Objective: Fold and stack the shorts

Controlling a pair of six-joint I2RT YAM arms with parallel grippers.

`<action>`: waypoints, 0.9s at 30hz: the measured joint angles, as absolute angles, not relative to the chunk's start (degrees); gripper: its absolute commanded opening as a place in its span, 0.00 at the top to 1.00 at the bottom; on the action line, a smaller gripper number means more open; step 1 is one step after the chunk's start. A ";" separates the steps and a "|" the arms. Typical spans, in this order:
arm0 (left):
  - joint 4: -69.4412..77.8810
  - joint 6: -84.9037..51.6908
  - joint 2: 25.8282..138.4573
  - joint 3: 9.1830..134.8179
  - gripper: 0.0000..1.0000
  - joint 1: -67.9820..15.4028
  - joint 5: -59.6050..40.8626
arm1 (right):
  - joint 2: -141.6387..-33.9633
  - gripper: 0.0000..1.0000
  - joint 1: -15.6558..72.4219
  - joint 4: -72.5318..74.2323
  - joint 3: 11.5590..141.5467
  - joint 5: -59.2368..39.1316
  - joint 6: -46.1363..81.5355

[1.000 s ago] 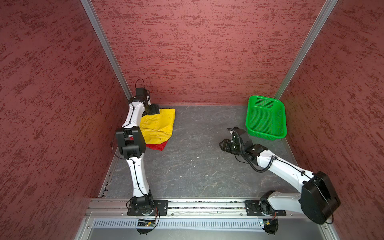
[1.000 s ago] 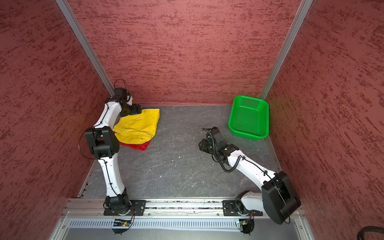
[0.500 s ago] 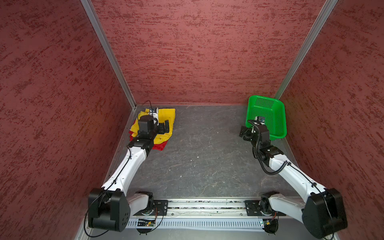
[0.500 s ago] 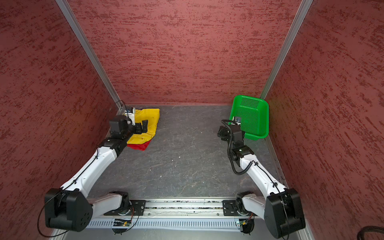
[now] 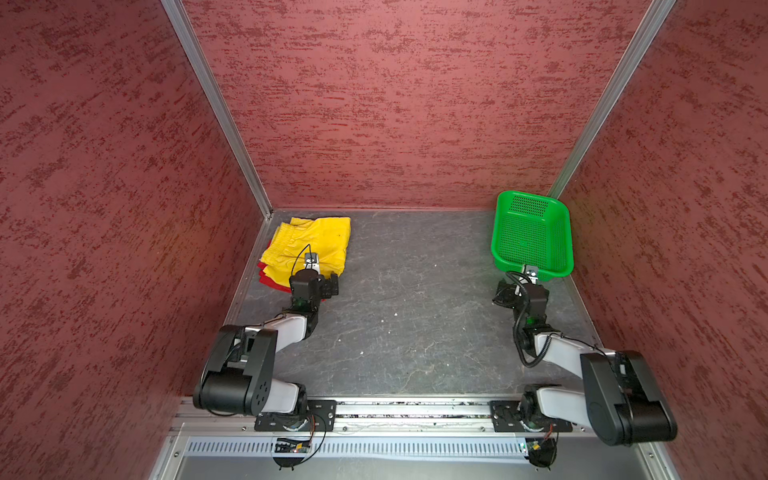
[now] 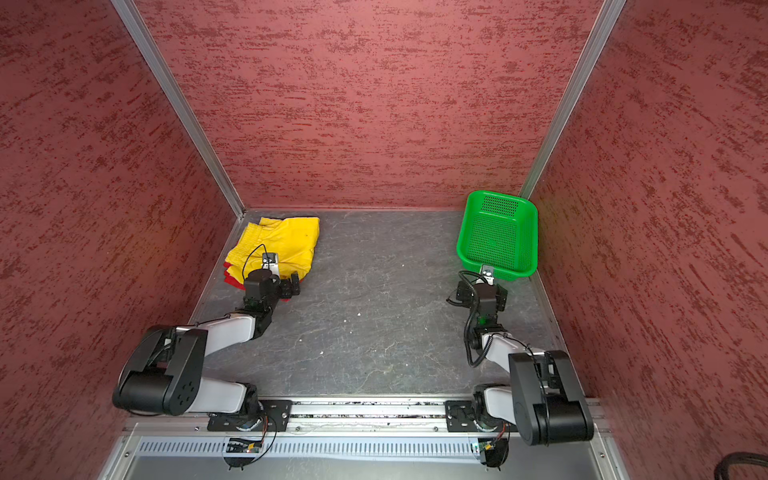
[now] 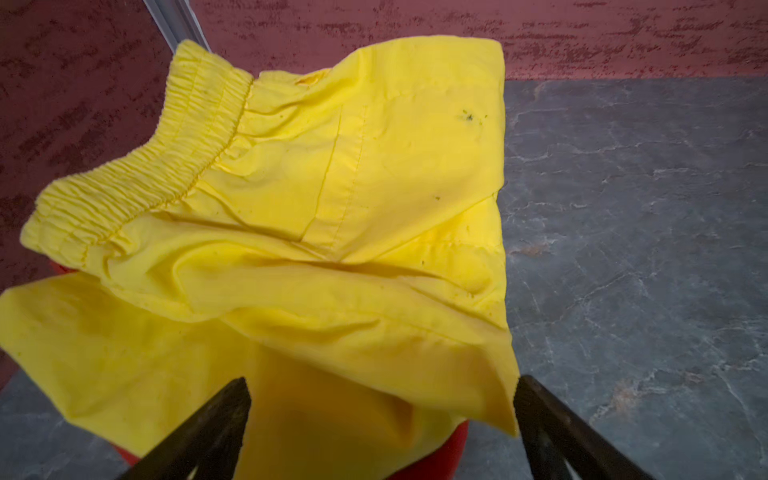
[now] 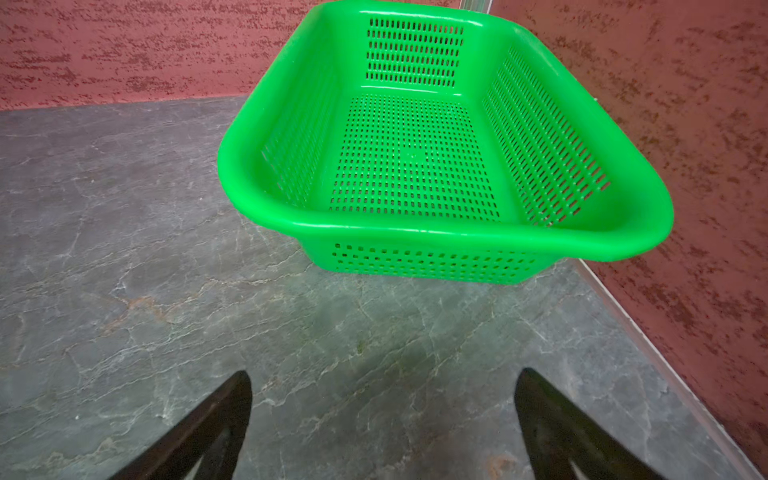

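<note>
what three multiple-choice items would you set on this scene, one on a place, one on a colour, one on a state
1. Where does the basket stand?
A. far right corner
B. far left corner
C. in the middle

2. What colour are the shorts on top of the pile?
A. red
B. yellow
C. green

3. How is the left gripper?
A. shut on cloth
B. open, holding nothing
C. shut and empty

Key:
1 A: both top views show it against the back and right walls.
2 B: the yellow shorts cover the red shorts, which only peek out at the edges.
3 B: in the left wrist view its jaws stand wide apart over the cloth.
</note>
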State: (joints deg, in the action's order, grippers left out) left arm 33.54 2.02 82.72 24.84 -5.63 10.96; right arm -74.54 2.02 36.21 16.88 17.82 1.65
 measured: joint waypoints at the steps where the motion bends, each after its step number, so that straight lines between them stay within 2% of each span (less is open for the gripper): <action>1: 37.43 1.78 83.70 24.03 0.01 -4.80 10.15 | -75.48 0.01 1.54 38.52 16.93 17.06 1.43; 4: 47.09 -0.21 86.32 19.90 0.01 1.04 6.59 | -77.97 0.01 0.30 44.16 17.19 15.16 1.04; 6: 47.83 -1.06 87.53 18.92 0.01 3.16 6.13 | -79.35 0.01 -0.56 47.24 17.23 13.52 1.30; 12: 50.52 -1.28 88.09 20.25 0.00 1.17 5.56 | -87.81 0.01 -1.37 62.65 14.48 10.02 1.67; 27: 51.44 -1.28 88.09 20.32 0.01 1.17 5.61 | -89.03 0.01 -1.52 65.36 14.76 10.22 2.79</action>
State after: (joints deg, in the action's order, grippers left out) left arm 51.44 -1.28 88.09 20.32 1.17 5.61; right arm -89.03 -1.52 65.36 14.76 10.22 2.79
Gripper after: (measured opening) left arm 0.996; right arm 0.989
